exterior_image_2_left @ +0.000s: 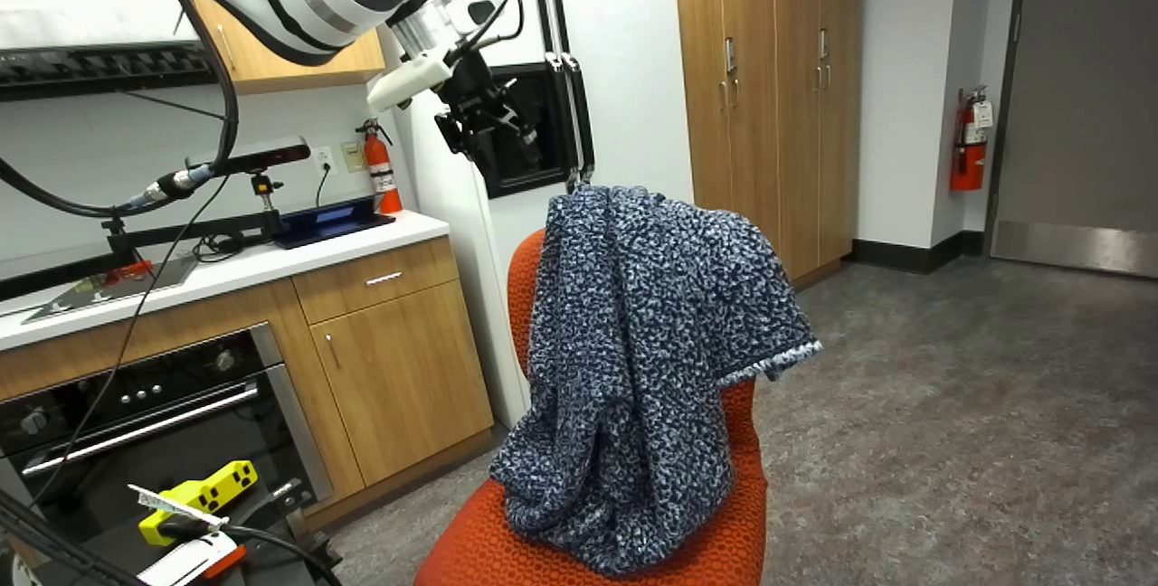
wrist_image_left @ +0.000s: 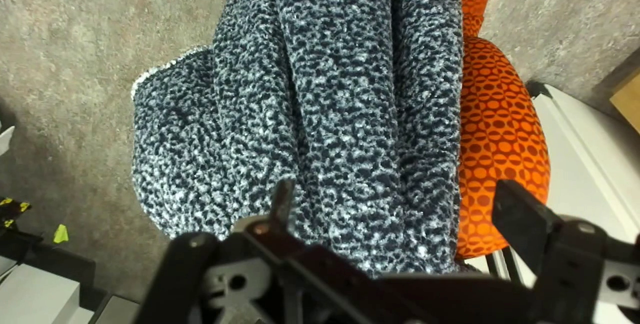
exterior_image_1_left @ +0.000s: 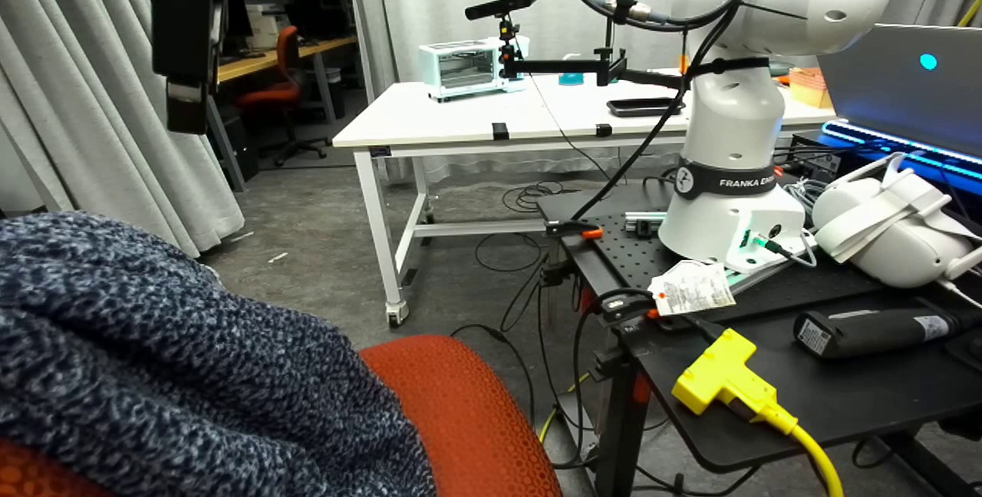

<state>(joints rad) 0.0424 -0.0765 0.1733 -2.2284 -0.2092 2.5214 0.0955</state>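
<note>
A kitchen counter [exterior_image_2_left: 412, 229] stands at left in an exterior view; next, the gripper [wrist_image_left: 395, 196], spread wide and empty, hangs above a speckled blanket [exterior_image_2_left: 633, 342] draped over an orange chair [exterior_image_2_left: 746, 496], tall cupboards [exterior_image_2_left: 773, 98] behind at right; this looks like the approach, and gripping would call for lowering onto it

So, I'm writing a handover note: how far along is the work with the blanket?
Looks barely started: the blanket lies draped over the chair. In hand: nothing; the end effector hangs open above the blanket. Left, I'd guess: gripping it, since the fingers stand clear of it.
</note>
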